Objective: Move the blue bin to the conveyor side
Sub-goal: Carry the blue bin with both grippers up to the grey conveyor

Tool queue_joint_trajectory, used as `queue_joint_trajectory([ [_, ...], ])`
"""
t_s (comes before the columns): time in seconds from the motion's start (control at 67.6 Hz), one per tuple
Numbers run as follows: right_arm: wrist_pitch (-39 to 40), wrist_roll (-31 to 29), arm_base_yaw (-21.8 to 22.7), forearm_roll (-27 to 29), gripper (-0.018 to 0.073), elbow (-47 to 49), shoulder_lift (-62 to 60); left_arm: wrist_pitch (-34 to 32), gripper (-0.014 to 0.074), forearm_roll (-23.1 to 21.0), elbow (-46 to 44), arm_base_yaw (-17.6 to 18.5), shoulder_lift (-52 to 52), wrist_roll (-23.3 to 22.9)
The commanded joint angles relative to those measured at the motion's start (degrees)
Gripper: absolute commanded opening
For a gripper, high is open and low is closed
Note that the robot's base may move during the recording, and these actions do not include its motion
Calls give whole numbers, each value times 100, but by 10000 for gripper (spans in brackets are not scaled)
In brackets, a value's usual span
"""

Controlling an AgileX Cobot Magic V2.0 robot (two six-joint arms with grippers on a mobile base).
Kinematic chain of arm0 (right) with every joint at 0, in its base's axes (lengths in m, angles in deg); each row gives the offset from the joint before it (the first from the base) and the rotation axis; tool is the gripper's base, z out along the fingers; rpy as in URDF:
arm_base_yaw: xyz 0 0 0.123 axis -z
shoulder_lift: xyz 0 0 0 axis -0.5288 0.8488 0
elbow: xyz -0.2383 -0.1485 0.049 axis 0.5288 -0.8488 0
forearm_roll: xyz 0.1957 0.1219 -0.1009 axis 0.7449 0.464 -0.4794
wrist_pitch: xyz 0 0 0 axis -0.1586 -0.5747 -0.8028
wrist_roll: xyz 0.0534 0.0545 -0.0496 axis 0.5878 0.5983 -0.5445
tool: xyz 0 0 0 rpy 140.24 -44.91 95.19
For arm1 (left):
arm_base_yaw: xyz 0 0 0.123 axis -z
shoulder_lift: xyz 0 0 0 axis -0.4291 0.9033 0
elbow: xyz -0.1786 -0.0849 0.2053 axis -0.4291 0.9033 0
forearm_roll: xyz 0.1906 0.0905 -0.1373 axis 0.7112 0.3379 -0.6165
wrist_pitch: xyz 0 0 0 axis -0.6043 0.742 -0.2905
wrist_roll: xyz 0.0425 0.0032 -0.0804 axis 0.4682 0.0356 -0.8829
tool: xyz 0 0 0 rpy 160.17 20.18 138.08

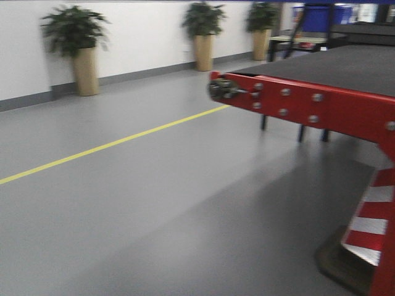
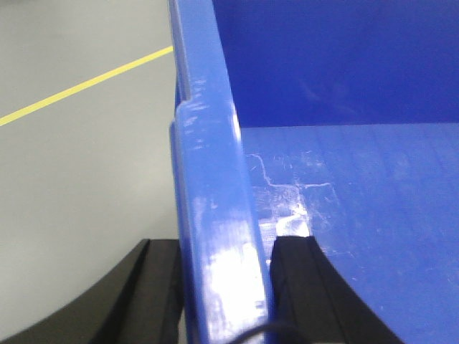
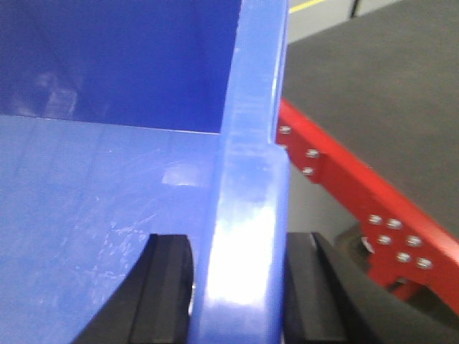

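I hold the blue bin (image 2: 344,215) by two opposite walls. In the left wrist view my left gripper (image 2: 226,276) is shut on its glossy rim (image 2: 208,143), one black finger (image 2: 161,287) outside and one inside. In the right wrist view my right gripper (image 3: 239,279) is shut on the other rim of the blue bin (image 3: 86,179) in the same way. The conveyor (image 1: 345,68) is a dark-grey belt with a red edge (image 1: 308,105), at the right of the front view. It also lies just right of the bin, as the right wrist view shows. The front view shows only a strip of the held bin, along its top edge.
Grey floor with a yellow line (image 1: 111,145) spreads to the left. Three potted plants (image 1: 80,49) stand along the white wall. A red-and-white striped conveyor leg (image 1: 370,222) stands near right. Another blue container (image 1: 318,17) and a table are far back.
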Motion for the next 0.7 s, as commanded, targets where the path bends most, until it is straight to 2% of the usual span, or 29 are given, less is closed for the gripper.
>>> queue_joint_trajectory([
  [0.0, 862, -143, 21, -327, -71, 116, -127, -638, -6, -1, -87, -21, -89, 94],
  [0.68, 862, -143, 21, -327, -71, 116, -127, -638, -6, 32, -87, -21, -89, 94],
])
